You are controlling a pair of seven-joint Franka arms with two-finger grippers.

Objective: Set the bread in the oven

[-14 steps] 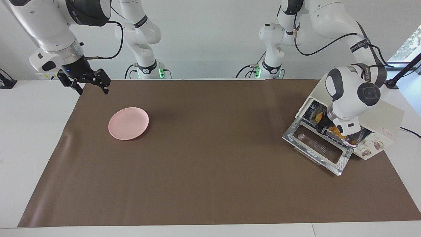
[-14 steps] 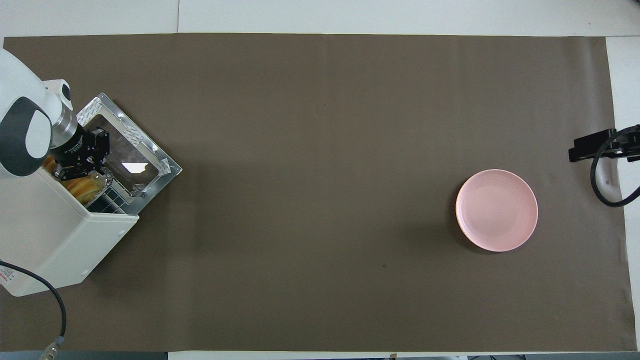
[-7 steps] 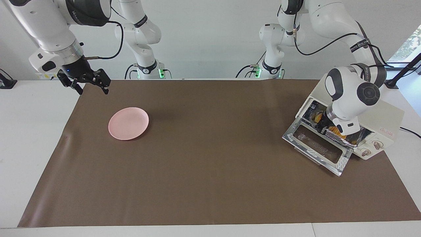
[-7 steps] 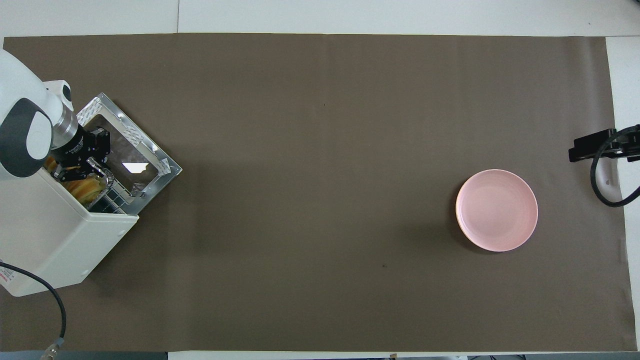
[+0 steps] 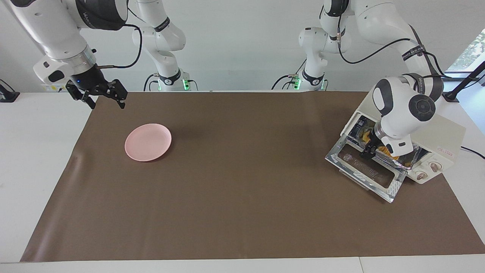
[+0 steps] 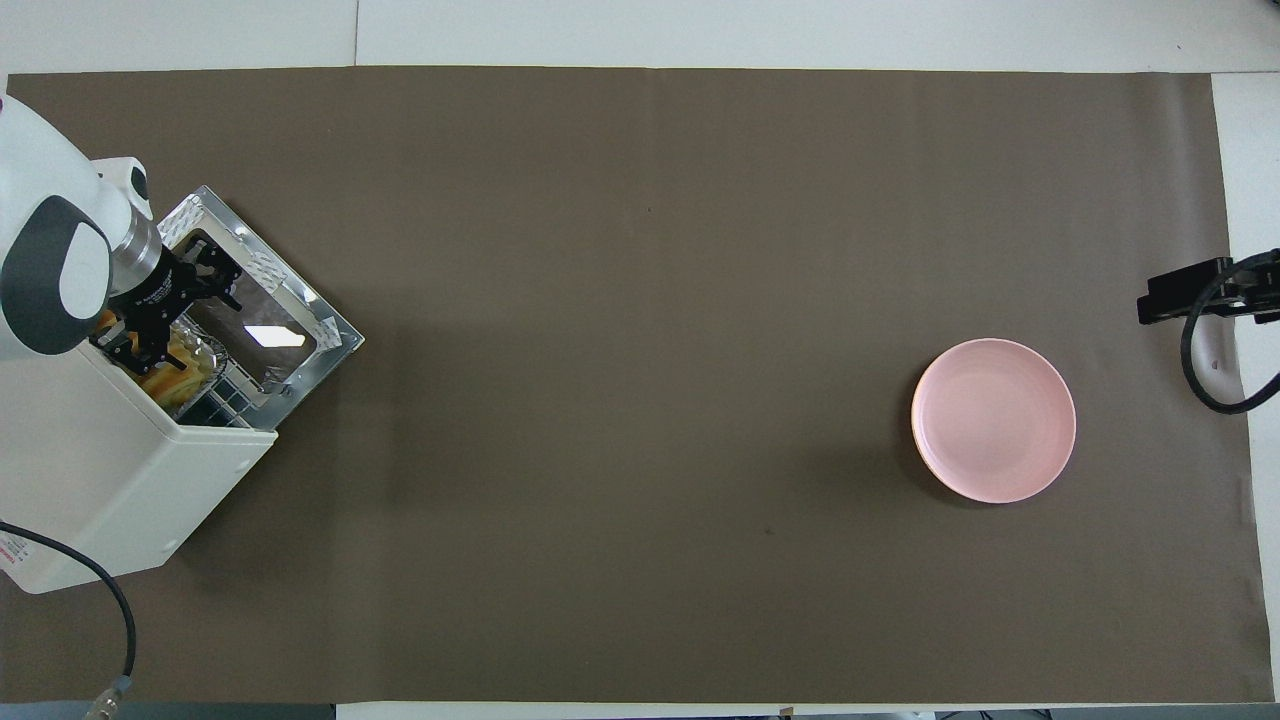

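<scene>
We can't see much of the bread (image 6: 178, 372): only a golden strip shows inside the oven (image 5: 439, 142), w/ the left arm's wrist covering most of the opening. The left gripper (image 6: 172, 312) sits at the oven mouth, over the dropped-open door (image 5: 365, 171); jaws look spread, nothing between them, but it's hard to read. A foil tray (image 5: 407, 162) edge pokes out under the bread. The right gripper (image 5: 99, 96) waits over the mat edge at the right arm's end, jaws apart and empty. A pink plate (image 6: 993, 420) rests on the brown mat (image 6: 640, 300), which covers a white table (image 5: 34, 151); white wall beside the bases.
</scene>
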